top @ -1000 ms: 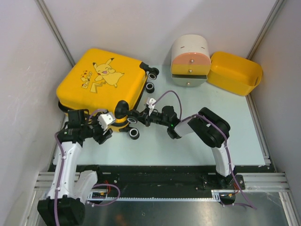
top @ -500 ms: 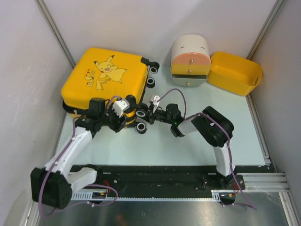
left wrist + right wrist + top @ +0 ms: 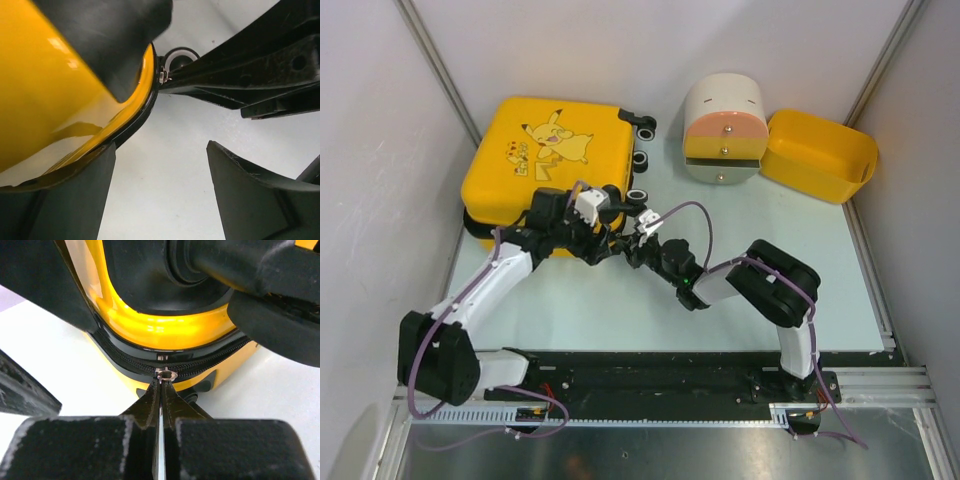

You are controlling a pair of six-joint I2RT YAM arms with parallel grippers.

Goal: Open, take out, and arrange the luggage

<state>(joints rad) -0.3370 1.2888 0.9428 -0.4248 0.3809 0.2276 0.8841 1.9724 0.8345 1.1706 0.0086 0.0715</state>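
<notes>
The yellow Pikachu luggage (image 3: pixel 545 165) lies flat at the back left, closed, with its wheels (image 3: pixel 640 160) on its right side. My right gripper (image 3: pixel 636 244) is at its front right corner. In the right wrist view that gripper (image 3: pixel 161 384) is shut on the small metal zipper pull (image 3: pixel 165 374) on the black zipper trim (image 3: pixel 125 365). My left gripper (image 3: pixel 596 240) is just left of it, against the same corner. In the left wrist view it (image 3: pixel 160 144) is open and empty, its left finger (image 3: pixel 75 195) by the yellow shell (image 3: pixel 45 95).
A cream-and-orange drawer cabinet (image 3: pixel 723 128) and a plain yellow bin (image 3: pixel 818 155) stand at the back right. White walls close in at the left, back and right. The two arms' wrists are close together at the luggage corner.
The luggage has turned and slid toward the back. My left gripper has moved right along its front edge to the right corner. My right gripper has stayed on the zipper and shifted slightly right.
</notes>
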